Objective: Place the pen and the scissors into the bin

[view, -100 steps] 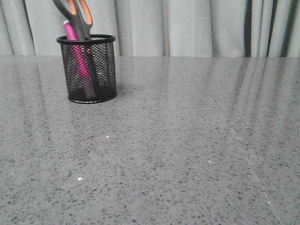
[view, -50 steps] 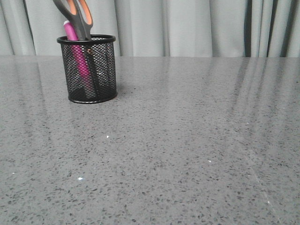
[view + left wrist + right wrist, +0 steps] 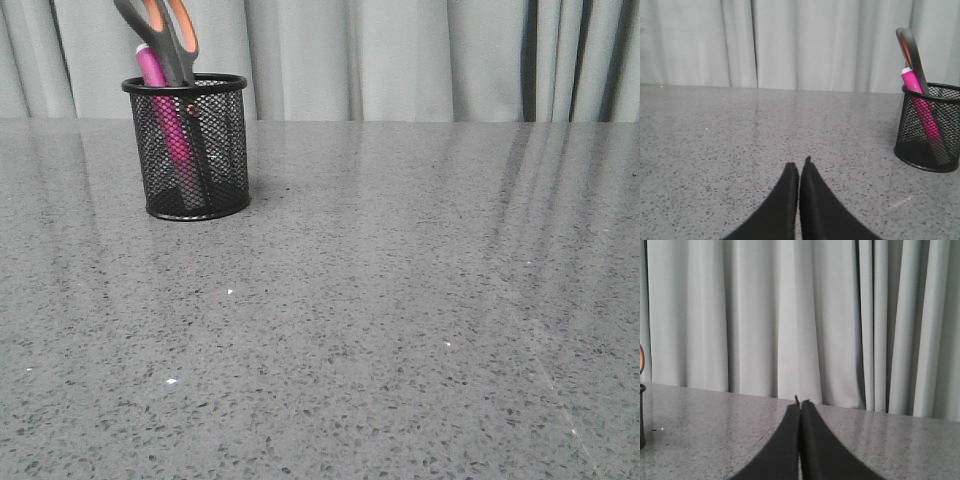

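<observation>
With pen (image 3: 160, 95) and scissors (image 3: 165, 30) both standing in the bin (image 3: 190, 145) at ten o'clock on the surface (image 3: 400, 320), the job looks finished; left fingers (image 3: 799, 172) and right fingers (image 3: 800, 410) are pressed together, empty.

front cam sits low over the desk (image 3: 400, 330), facing the curtain (image 3: 400, 60), bin (image 3: 190, 150) far left. left wrist cam is low, near the desk, also seeing the bin. right wrist cam faces the curtain, catching only the bin's edge.
</observation>
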Available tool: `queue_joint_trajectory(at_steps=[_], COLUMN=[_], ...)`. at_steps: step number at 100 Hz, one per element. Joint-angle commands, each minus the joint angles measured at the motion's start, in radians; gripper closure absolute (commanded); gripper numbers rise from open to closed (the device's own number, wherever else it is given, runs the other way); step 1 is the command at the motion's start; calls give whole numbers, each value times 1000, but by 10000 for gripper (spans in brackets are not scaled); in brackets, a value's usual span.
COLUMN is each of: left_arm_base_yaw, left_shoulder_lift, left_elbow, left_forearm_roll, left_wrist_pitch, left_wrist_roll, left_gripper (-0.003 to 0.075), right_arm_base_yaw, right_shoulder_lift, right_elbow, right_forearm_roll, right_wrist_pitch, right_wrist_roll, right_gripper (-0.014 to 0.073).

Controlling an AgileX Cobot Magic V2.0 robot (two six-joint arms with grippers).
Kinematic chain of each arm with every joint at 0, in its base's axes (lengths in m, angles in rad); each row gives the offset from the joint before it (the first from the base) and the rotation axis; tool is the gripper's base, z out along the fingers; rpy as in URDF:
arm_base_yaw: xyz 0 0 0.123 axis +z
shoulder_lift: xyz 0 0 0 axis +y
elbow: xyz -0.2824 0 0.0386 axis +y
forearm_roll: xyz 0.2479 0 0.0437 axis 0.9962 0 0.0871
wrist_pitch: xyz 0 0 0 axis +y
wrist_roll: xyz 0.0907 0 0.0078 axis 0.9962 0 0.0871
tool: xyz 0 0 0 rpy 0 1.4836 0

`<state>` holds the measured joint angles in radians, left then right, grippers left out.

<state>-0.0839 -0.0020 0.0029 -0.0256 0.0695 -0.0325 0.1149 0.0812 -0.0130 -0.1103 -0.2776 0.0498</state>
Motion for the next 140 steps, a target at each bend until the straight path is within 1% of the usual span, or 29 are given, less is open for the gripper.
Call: queue_joint_trajectory(at_steps=[1, 17, 22, 32, 41, 58, 63, 79, 86, 111, 140], left_arm_base_yaw=[4, 4, 4, 4, 4, 4, 4, 4, 4, 4, 4], left_shoulder_lift=[-28, -28, -28, -28, -28, -28, -28, -28, -28, -28, -28], left_elbow=[22, 22, 22, 22, 22, 22, 22, 22, 22, 22, 22], left_forearm_roll=[-4, -4, -4, -4, -4, -4, -4, -4, -4, -4, -4], left_wrist_pitch=[-76, -76, -76, -76, -76, -76, -76, -76, -76, -76, -76], left_wrist_roll=[-7, -7, -7, -7, -7, -7, -7, -7, -7, -7, -7], left_gripper=[741, 741, 741, 741, 741, 741, 741, 741, 741, 741, 741], right_arm_base_yaw=[-6, -6, -6, -6, -6, -36, -47, -94, -104, -104, -104], right_shoulder_lift=[5, 5, 5, 5, 5, -15, -36, -110, -110, -110, -110], right_elbow=[-29, -29, -29, -29, -27, 41, 40, 40, 40, 40, 40], right_forearm_roll=[4, 15, 37, 50, 55, 53, 53, 43, 46, 37, 37], right_wrist_pitch=[-67, -56, 11, 208, 310, 269, 320, 367, 372, 399, 399], right_wrist_roll=[-3, -3, -5, -5, -5, -5, -5, -13, -13, -13, -13], right_gripper=[668, 668, 668, 668, 668, 668, 668, 668, 668, 668, 668])
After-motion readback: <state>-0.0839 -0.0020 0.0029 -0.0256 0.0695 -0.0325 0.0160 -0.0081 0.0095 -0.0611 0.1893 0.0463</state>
